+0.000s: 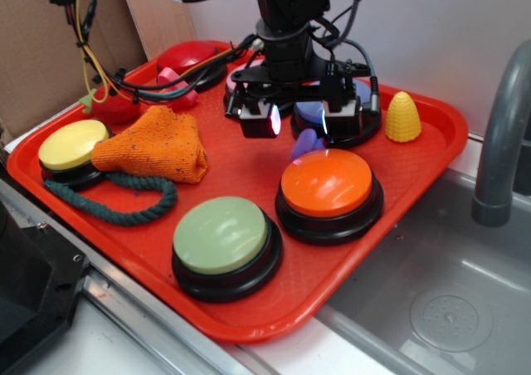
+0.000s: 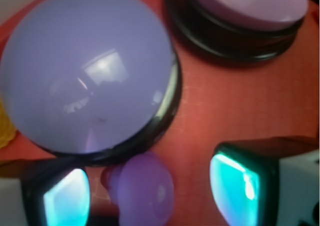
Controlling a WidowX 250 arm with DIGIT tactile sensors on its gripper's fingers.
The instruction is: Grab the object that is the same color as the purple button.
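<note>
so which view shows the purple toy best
The wrist view: the purple toy sits close and large between the open gripper's fingers, beside the purple button. In the exterior view the toy is small and partly hidden behind the orange button.

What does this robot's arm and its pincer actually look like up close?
The arm is black and blocky, with black cables looping off it. The pincer ends in two chunky fingers, pale bodies edged in black, whose inner faces glow turquoise in the wrist view.
</note>
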